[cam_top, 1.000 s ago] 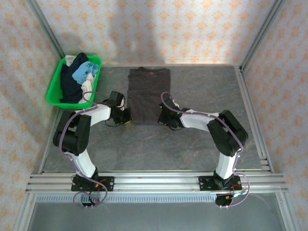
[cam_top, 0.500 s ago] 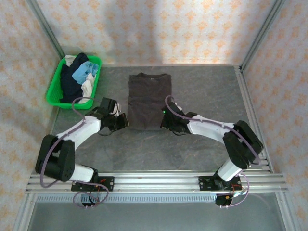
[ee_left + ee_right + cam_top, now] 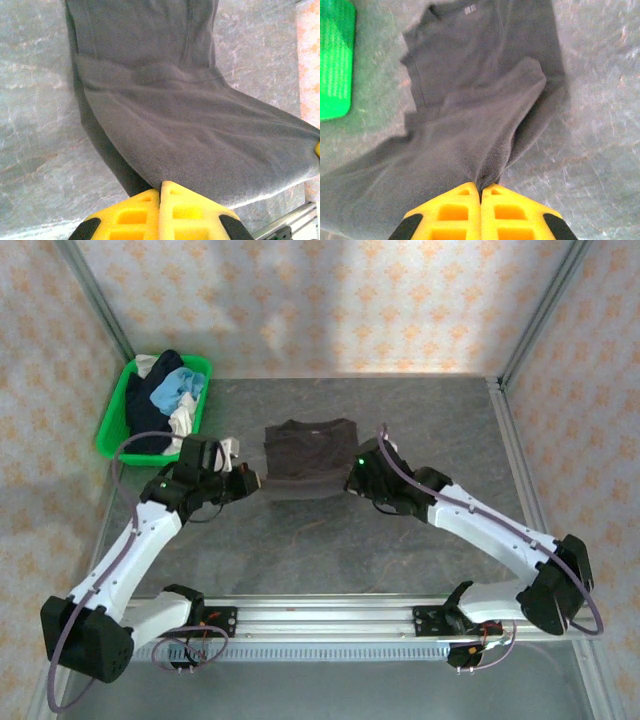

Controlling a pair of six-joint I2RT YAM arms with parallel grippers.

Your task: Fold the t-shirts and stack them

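Observation:
A dark brown-grey t-shirt [image 3: 310,445] lies in the middle of the table with its collar at the far end. Its near hem is lifted off the table. My left gripper [image 3: 256,480] is shut on the hem's left corner, and the cloth [image 3: 200,130] stretches away from its yellow fingertips [image 3: 161,186]. My right gripper [image 3: 352,483] is shut on the right corner, where a pinched ridge of the shirt [image 3: 470,100] runs up from its tips [image 3: 480,189]. Navy [image 3: 148,410], light blue [image 3: 172,390] and cream [image 3: 183,422] t-shirts are heaped in the basket.
The green plastic basket [image 3: 113,435] stands at the far left of the grey table; its corner [image 3: 335,60] shows in the right wrist view. Metal posts and patterned walls close in the sides and back. An aluminium rail [image 3: 320,618] runs along the near edge.
Both arms have stretched out and risen, lifting the shirt's near hem high off the table and pulling the shirt toward me. The shirt looks shorter from above. Both grippers stayed shut.

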